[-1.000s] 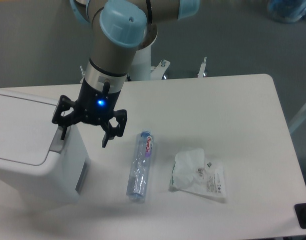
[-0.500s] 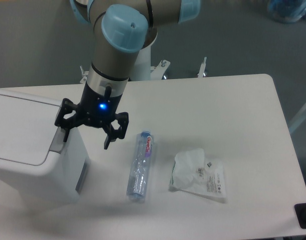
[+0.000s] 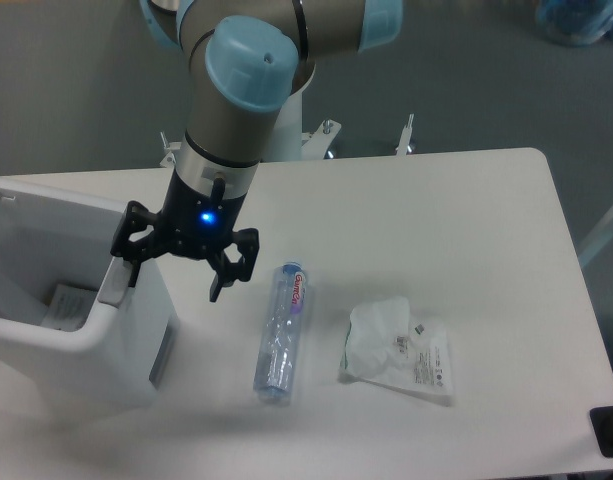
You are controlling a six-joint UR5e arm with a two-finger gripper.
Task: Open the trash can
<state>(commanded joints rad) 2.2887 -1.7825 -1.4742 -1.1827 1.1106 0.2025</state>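
The trash can point(image 3: 116, 350) is the big white boxy bin at the left of the table. Its lid has swung up toward the far left, only an edge point(image 3: 1, 190) showing, and the inside point(image 3: 36, 270) is exposed with a piece of paper point(image 3: 66, 303) in it. My gripper point(image 3: 173, 279) hangs open over the bin's right rim. The left finger point(image 3: 126, 268) rests at the grey push tab point(image 3: 114, 282); the right finger point(image 3: 222, 282) hangs outside the bin over the table. Nothing is between the fingers.
A clear plastic water bottle point(image 3: 281, 333) lies on its side right of the bin. A crumpled white wrapper with a label point(image 3: 398, 349) lies further right. The table's point(image 3: 486, 230) far and right edges are well away from the wrapper.
The bin's lid was flat and shut in the earlier frames and has now sprung open. My gripper sank slightly at the push tab.
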